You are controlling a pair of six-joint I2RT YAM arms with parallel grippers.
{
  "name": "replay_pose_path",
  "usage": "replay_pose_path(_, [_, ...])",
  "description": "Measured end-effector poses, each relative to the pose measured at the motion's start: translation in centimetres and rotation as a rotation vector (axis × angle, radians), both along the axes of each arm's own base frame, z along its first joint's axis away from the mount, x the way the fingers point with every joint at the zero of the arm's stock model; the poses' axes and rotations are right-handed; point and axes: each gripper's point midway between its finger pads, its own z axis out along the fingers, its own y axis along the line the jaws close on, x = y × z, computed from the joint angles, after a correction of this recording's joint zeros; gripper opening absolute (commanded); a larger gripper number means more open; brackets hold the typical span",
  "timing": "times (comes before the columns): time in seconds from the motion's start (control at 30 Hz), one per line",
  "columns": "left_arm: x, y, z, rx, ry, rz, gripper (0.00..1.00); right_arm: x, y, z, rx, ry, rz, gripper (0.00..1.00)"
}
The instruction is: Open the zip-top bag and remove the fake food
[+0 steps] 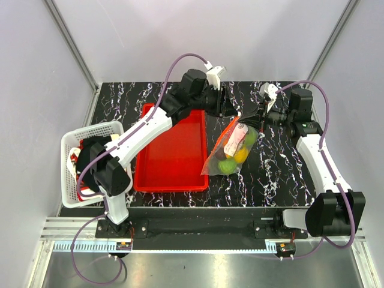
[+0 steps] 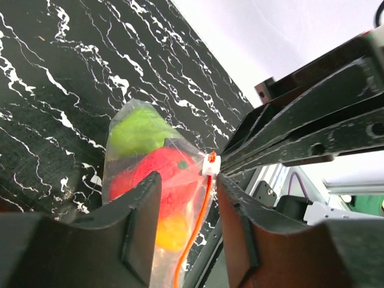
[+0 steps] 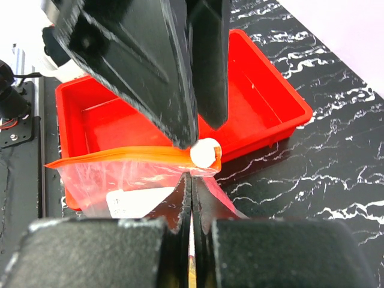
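The zip-top bag [image 1: 231,150] hangs above the table between the two arms, its red-orange zip strip [image 3: 120,157] uppermost. Inside it shows fake food: a green fruit [image 2: 138,129], a red one [image 2: 159,174], a yellow one [image 2: 171,231]; the top view also shows a second green fruit [image 1: 227,165]. My right gripper [image 3: 191,177] is shut on the bag's corner just under the white slider [image 3: 205,153]. My left gripper [image 2: 189,180] is open, its fingers on either side of the zip strip close by the slider [image 2: 210,163].
A red tray [image 1: 174,150] lies left of the bag, under the left arm. A white basket [image 1: 90,162] with some items stands at the table's left edge. The table top is black marble pattern, with white walls around it.
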Motion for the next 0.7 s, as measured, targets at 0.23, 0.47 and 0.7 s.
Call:
replay_pose_path(0.23, [0.4,-0.6,1.7,-0.053,-0.013,0.011,0.43,0.1,-0.1,-0.3,-0.004,0.008,-0.008,0.00])
replay_pose_path(0.47, [0.8,-1.5,0.6,-0.056,0.023,0.006,0.39,0.1,-0.1,-0.4,-0.004,0.009,-0.008,0.00])
replay_pose_path(0.7, [0.7,-1.9,-0.3,-0.050,0.053,-0.006,0.31,0.1,-0.1,-0.4,-0.004,0.008,-0.008,0.00])
